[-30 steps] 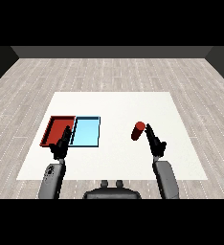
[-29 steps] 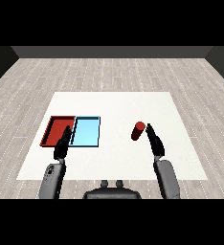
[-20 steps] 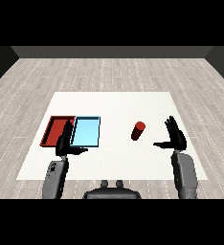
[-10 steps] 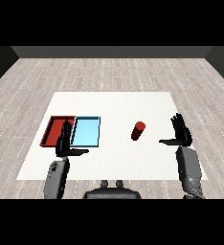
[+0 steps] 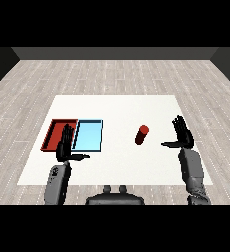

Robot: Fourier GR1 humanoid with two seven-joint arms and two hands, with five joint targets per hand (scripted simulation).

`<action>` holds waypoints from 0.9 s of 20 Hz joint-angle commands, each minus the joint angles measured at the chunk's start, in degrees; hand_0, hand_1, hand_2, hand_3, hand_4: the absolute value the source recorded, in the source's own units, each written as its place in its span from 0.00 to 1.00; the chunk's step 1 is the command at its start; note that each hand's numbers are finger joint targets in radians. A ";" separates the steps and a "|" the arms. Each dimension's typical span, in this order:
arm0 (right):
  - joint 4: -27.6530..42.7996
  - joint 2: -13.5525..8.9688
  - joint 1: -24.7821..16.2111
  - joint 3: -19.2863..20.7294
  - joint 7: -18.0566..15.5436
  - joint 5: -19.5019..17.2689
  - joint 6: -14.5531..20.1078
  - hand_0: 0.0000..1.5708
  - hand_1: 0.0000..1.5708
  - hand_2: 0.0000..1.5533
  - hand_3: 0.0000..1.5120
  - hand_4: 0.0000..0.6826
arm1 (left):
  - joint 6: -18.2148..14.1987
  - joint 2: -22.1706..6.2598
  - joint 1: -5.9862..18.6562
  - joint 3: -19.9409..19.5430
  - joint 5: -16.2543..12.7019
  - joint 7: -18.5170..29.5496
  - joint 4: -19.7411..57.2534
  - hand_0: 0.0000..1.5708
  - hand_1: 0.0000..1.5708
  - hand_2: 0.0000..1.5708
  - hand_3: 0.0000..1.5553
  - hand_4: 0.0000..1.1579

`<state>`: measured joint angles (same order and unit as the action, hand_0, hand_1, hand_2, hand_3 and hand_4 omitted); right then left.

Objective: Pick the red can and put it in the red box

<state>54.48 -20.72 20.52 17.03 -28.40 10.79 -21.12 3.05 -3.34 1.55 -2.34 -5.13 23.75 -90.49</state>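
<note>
Standing open with fingers straight and thumb pointing toward the red can [image 5: 142, 134], the right hand [image 5: 182, 134] is apart from the can on its right, with bare white table [image 5: 122, 110] between them. Left of the can, the light blue tray [image 5: 88, 135] and, beyond it, the red tray [image 5: 60, 134] lie side by side and touching; the left hand [image 5: 65, 147], also open, overlaps their near edges. Beyond the can the table runs clear to its far edge, then grey plank floor [image 5: 117, 74] and dark walls.
</note>
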 commanded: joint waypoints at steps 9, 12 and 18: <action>-6.27 2.41 4.38 -1.38 2.75 1.15 0.01 0.00 0.00 0.00 0.00 0.00 | -0.49 0.67 -0.24 -0.15 -0.45 -1.62 -3.02 0.00 0.00 0.00 0.00 0.00; -10.12 4.87 4.68 -3.48 -2.52 -1.95 0.91 0.00 0.00 0.00 0.00 0.00 | -1.86 1.73 1.82 0.15 1.38 1.45 1.31 0.00 0.00 0.00 0.00 0.00; -19.38 4.28 12.04 -1.18 -1.90 0.11 0.40 0.00 0.00 0.00 0.00 0.00 | -1.06 0.54 1.42 -0.99 -0.67 -2.77 -1.94 0.00 0.00 0.00 0.00 0.00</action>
<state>40.54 -16.16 29.16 14.74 -29.09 10.31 -20.48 2.25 -2.46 1.51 -2.49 -5.34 22.15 -93.01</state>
